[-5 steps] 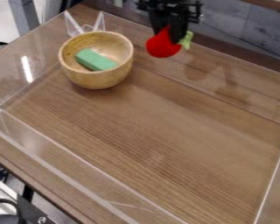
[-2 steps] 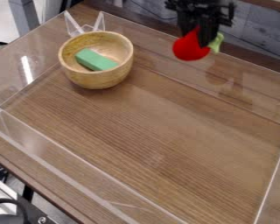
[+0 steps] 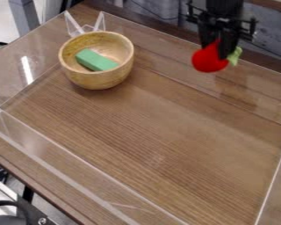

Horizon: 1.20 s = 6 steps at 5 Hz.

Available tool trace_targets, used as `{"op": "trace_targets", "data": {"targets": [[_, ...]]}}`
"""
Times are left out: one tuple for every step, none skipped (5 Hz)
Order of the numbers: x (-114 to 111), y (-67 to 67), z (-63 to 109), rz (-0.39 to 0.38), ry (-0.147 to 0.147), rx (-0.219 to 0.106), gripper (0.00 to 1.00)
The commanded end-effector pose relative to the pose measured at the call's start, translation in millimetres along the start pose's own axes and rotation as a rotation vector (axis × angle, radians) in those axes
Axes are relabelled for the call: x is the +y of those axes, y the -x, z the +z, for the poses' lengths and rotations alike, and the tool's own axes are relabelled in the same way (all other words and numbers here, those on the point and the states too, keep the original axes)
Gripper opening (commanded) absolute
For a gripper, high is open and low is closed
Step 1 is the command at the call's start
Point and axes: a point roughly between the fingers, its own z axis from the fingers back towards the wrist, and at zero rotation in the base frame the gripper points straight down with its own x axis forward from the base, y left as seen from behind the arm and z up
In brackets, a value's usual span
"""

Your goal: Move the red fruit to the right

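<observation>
Claw [image 3: 220, 46] clamped on red fruit [image 3: 207, 59], fruit held between its fingertips.

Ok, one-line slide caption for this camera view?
Gripper holds the small red strawberry-like fruit above the wooden table's far right side.

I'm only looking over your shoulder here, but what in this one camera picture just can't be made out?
- Gripper: its fingertips hide part of the red fruit it grips.
- Arm: cut off by the top edge.
- Green block: its underside is hidden inside the wooden bowl.
- How high the fruit hangs above the table: one view cannot settle it.
</observation>
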Motion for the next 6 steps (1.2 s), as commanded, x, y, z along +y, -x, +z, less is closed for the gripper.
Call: {"op": "trace_targets", "data": {"targets": [[-8.9, -4.9, 12.3, -0.009, -0.006, -0.068, 0.0], [-15.4, 0.8, 8.5, -0.019, -0.003, -0.074, 0.0], [-42.6, 14.3, -2.6, -0.007, 0.01, -0.047, 0.0], [-53.7, 26.2, -17.5, 0.052, 0.005, -0.025, 0.0], [-52.9, 35.1, -23.1, 0.099, -0.006, -0.01, 0.0], [-44.4, 34.9, -31.4, 0.121, -0.014, -0.001, 1.0]]}}
